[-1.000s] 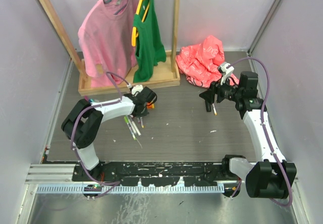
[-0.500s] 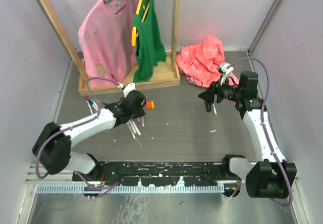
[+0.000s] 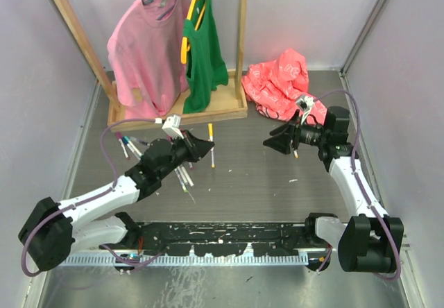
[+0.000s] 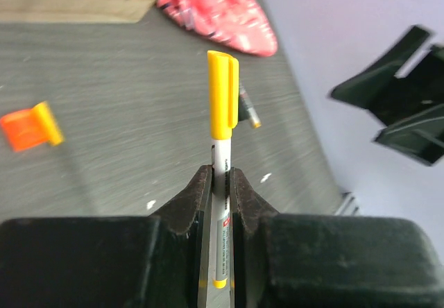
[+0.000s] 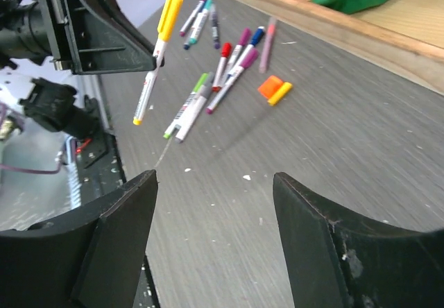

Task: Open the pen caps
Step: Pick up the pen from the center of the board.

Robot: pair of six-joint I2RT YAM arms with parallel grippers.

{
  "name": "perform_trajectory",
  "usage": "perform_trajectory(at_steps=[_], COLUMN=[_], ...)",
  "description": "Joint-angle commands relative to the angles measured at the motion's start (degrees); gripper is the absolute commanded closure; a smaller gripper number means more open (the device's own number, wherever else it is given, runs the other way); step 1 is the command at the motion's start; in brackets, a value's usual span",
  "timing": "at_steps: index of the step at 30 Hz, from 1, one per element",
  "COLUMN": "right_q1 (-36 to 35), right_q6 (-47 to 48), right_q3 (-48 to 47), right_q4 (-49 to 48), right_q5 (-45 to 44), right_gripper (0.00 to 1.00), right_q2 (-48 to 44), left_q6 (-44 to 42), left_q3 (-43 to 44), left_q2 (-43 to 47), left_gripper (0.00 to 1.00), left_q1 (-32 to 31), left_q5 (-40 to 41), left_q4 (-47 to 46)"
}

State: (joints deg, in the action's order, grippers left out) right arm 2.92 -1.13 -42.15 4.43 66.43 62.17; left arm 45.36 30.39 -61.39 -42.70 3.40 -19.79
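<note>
My left gripper (image 3: 202, 146) is shut on a white pen (image 4: 223, 157) with a yellow cap (image 4: 223, 93) and holds it above the floor; the cap sticks out past the fingertips. The same pen (image 5: 154, 57) shows in the right wrist view. My right gripper (image 3: 272, 143) is open and empty, with its jaws wide apart (image 5: 214, 180), facing the left gripper from the right. Several capped pens (image 5: 222, 72) lie in a loose group on the floor under the left arm (image 3: 184, 176). A stubby orange and yellow piece (image 5: 274, 88) lies beside them.
A wooden clothes rack (image 3: 177, 114) with a pink shirt (image 3: 146, 51) and a green shirt (image 3: 203, 51) stands at the back. A red cloth (image 3: 281, 79) lies at the back right. One more pen (image 3: 295, 153) lies below the right gripper.
My left arm has stretched out and carried the yellow-capped pen up and right, away from the pen group. My right gripper has shifted a little left towards it.
</note>
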Motion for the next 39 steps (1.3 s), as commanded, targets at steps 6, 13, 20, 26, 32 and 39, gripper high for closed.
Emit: perform_trajectory(at_steps=[6,13,20,26,32,39], right_q1=[-5.6,-9.5,-11.9,-12.9,-14.0,-14.6], right_q6=[-14.3,-24.2,-24.7,-20.6,-19.6,-19.1], right_q3=[3.7,5.7,6.3,6.4,6.5,6.2], right_q4=[-20.8,-30.8,-31.2,-26.8,-26.3,-26.2], right_q5=[7.4,8.1,6.5,2.6,1.3,1.3], right_gripper=[0.26,0.23,0.23,0.24,0.3,0.49], right_q2=[0.3,1.0,1.2,1.3,1.3,1.5], left_q6=[-4.0,-7.4,-11.2,-12.3,-12.4,-12.5], left_q3=[2.7,5.1,6.9,8.5,9.6,10.2], left_q2=[-5.7,-14.4,-20.2,-23.1,-24.7,-26.0], left_gripper=[1.0,1.0,1.0,1.0,1.0,0.99], left_q1=[-5.4,-9.4,-12.9,-14.8,-16.0,-16.6], left_q5=[1.3,5.1,7.8,8.5,8.7,8.7], left_q4=[-26.7,-39.3,-47.4,-50.5,-51.7,-52.8])
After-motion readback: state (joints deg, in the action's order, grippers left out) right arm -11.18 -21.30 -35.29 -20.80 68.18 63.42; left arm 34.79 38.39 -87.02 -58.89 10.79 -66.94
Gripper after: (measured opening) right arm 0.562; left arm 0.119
